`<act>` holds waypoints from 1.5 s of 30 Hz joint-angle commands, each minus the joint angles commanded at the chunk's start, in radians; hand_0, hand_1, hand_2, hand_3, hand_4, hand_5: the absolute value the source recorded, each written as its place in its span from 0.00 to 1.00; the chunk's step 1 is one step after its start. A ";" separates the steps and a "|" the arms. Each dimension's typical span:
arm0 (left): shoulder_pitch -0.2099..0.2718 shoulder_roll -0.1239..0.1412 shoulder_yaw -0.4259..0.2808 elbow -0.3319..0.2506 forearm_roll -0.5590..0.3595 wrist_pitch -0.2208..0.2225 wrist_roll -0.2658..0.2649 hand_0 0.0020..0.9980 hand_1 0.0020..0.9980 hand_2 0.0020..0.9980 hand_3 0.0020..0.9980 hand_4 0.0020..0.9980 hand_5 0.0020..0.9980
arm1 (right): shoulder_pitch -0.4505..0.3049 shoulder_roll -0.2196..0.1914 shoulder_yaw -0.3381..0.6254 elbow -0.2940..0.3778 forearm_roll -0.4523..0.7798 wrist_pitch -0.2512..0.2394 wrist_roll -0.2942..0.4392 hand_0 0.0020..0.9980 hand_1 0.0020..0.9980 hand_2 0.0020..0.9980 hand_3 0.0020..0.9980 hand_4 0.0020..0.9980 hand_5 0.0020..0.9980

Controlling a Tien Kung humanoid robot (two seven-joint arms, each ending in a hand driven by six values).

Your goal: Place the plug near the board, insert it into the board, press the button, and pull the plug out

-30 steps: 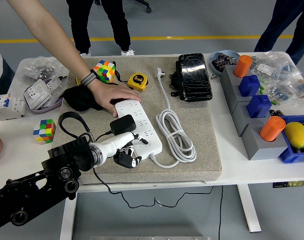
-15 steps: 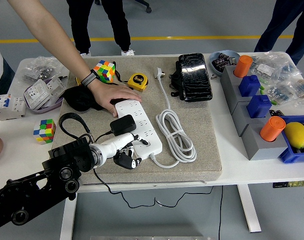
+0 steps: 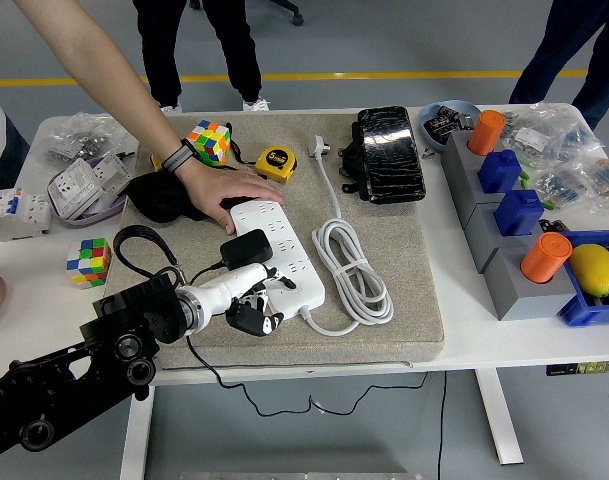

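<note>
At the near left of the white surface (image 3: 464,350), the robot's left hand (image 3: 246,300), white at the palm with dark fingers, lies low over the near edge of the grey felt mat (image 3: 404,260). One finger reaches over the near end of the power strip and the others curl beside it, and I cannot tell whether they grip anything. Just beyond the hand, touching or nearly touching its far side, sits the black block-shaped plug adapter (image 3: 247,248), seated on the left side of the long white power strip (image 3: 284,250). A thin black cord (image 3: 134,245) loops off to the left from the adapter. The strip runs from far left to near right across the mat, and the hand rests against its near left end. At the strip's far end a person's hand (image 3: 219,190), wearing a dark wristband, presses flat on the strip. To the right of the strip lies its coiled white cable (image 3: 354,270), whose tail runs far to a small white plug (image 3: 322,148). Farther out are a yellow tape measure (image 3: 275,161), a multicoloured puzzle cube (image 3: 210,140) on the far left of the mat, and a second puzzle cube (image 3: 89,260) to the left of the mat. Compared with half a second ago, the robot's hand and forearm have shifted slightly left and nearer; adapter, strip and the person's hand are unchanged.
</note>
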 joint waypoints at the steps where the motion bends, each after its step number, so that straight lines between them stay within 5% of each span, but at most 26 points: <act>1: 0.001 0.000 -0.002 0.000 -0.001 0.001 0.000 0.06 0.09 0.17 0.77 0.56 0.00 | 0.000 0.000 0.000 0.000 0.000 0.000 0.000 0.57 0.64 0.61 0.54 0.91 0.46; 12: 0.025 -0.003 -0.045 0.012 -0.023 0.056 -0.079 0.06 0.09 0.17 0.76 0.56 0.00 | -0.005 0.005 -0.001 -0.001 0.001 0.001 0.000 0.57 0.64 0.61 0.54 0.91 0.46; 13: 0.030 -0.005 -0.051 0.016 -0.025 0.067 -0.091 0.06 0.07 0.15 0.68 0.73 0.01 | -0.005 0.005 0.000 -0.001 0.000 0.001 0.000 0.57 0.64 0.61 0.54 0.91 0.46; 24: 0.049 -0.013 -0.068 0.029 -0.062 0.250 -0.307 0.10 0.08 0.17 0.65 0.78 0.11 | -0.001 0.007 0.003 -0.002 0.000 0.000 0.000 0.57 0.64 0.61 0.54 0.91 0.46; 25: 0.050 -0.013 -0.068 0.030 -0.067 0.266 -0.325 0.17 0.17 0.28 0.63 0.80 0.16 | -0.002 0.007 0.003 -0.002 0.000 0.000 0.000 0.57 0.64 0.61 0.54 0.91 0.46; 30: 0.055 -0.016 -0.066 0.042 -0.117 0.346 -0.421 0.17 0.17 0.28 0.63 0.80 0.16 | -0.002 0.007 0.002 -0.002 0.001 0.000 0.000 0.57 0.64 0.61 0.54 0.91 0.46; 31: 0.057 -0.016 -0.066 0.046 -0.131 0.362 -0.443 0.29 0.46 0.50 0.61 0.84 0.25 | -0.002 0.008 0.002 -0.002 0.001 0.000 0.000 0.57 0.64 0.61 0.54 0.91 0.46; 36: 0.061 -0.018 -0.061 0.066 -0.180 0.414 -0.521 0.29 0.46 0.50 0.61 0.84 0.25 | -0.001 0.007 0.002 -0.001 0.000 0.000 0.000 0.57 0.64 0.61 0.54 0.91 0.46; 37: 0.061 -0.019 -0.059 0.071 -0.189 0.424 -0.537 0.52 0.65 0.63 0.62 0.92 0.41 | -0.001 0.008 0.002 -0.002 0.001 0.000 0.000 0.57 0.64 0.61 0.54 0.91 0.46; 42: 0.066 -0.020 -0.060 0.086 -0.220 0.460 -0.603 0.52 0.65 0.63 0.62 0.92 0.41 | -0.001 0.007 0.003 -0.002 0.000 0.000 0.001 0.57 0.64 0.61 0.54 0.91 0.46; 43: 0.067 -0.020 -0.061 0.087 -0.225 0.465 -0.613 0.72 0.75 0.72 0.67 0.94 0.44 | -0.001 0.006 0.004 -0.001 0.000 0.000 0.001 0.57 0.64 0.61 0.54 0.91 0.46; 45: 0.068 -0.021 -0.064 0.093 -0.229 0.477 -0.633 0.72 0.75 0.72 0.67 0.94 0.44 | -0.001 0.006 0.003 -0.001 0.000 0.000 0.001 0.57 0.64 0.61 0.54 0.91 0.46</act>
